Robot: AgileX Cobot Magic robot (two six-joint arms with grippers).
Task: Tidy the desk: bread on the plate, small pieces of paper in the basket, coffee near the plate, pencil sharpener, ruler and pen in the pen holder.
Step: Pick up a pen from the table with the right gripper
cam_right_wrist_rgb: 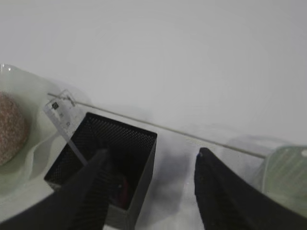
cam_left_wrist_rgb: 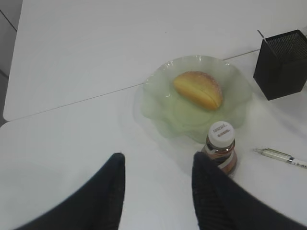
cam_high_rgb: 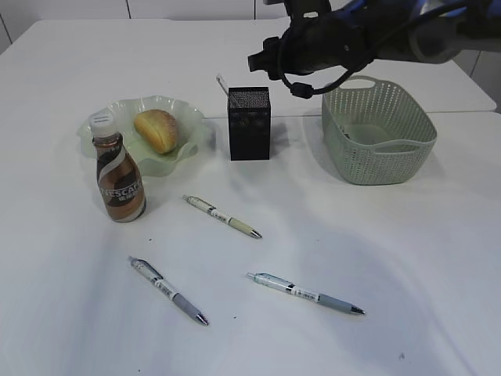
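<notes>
Toward the desk's (cam_high_rgb: pixel 438 258) far edge, the right gripper (cam_right_wrist_rgb: pixel 151 179) is hovering half-open and empty over the pen holder (cam_high_rgb: pixel 250 123), clear of it.

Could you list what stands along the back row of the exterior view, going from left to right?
Coffee bottle → plate holding the bread → pen holder → basket.

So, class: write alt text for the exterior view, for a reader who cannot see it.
Three pens lie loose on a white desk. Behind them, bread sits on a green plate beside a coffee bottle, a black pen holder and a green basket.
</notes>
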